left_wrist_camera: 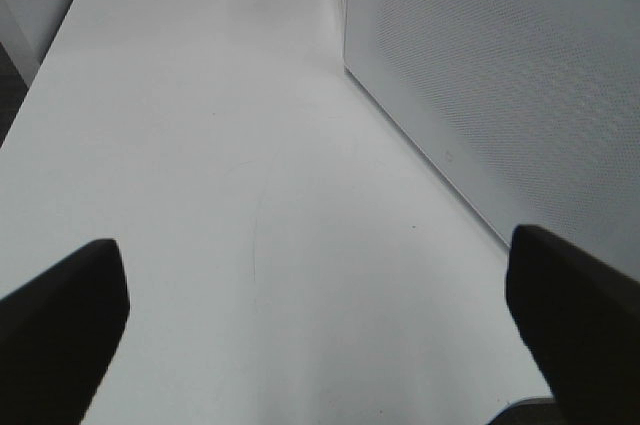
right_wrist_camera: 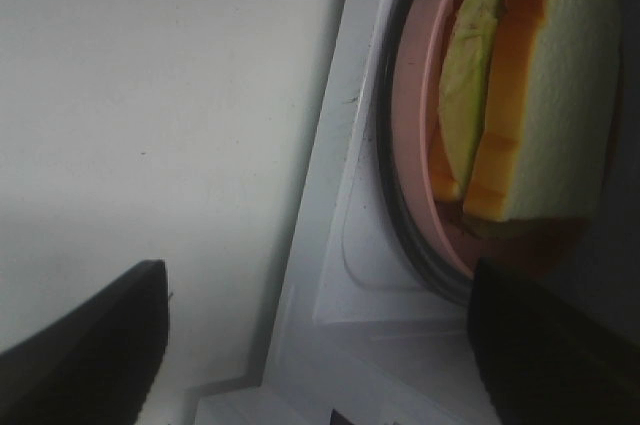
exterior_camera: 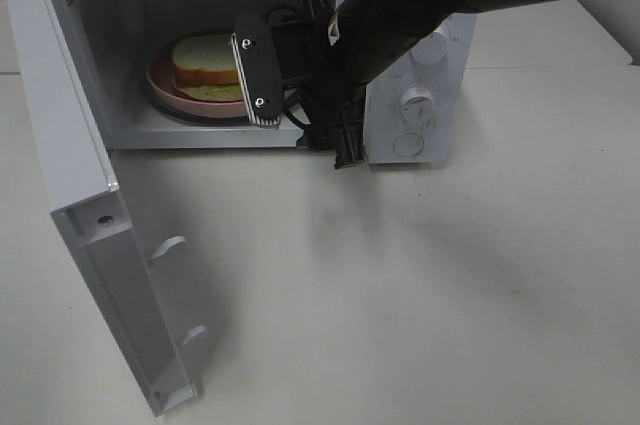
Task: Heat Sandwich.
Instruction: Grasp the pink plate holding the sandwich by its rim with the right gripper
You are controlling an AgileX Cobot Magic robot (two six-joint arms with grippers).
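Sandwich (exterior_camera: pixel 205 63) on pink plate (exterior_camera: pixel 163 91), inside microwave (exterior_camera: pixel 420 65) cavity toward its left side; loading looks done

Right gripper (right_wrist_camera: pixel 320 345) at cavity mouth, just beside plate's near rim, jaws spread wide, nothing between them, not touching sandwich

Left gripper (left_wrist_camera: pixel 320 330) well above bare table (left_wrist_camera: pixel 200 145) beside microwave's perforated outer wall, jaws wide apart, empty

Microwave door (exterior_camera: pixel 90 205) swung fully open toward table's front-left

Left to do, by my reading: clear right arm from opening, shut door, turn dial (exterior_camera: pixel 417 103) to start heating
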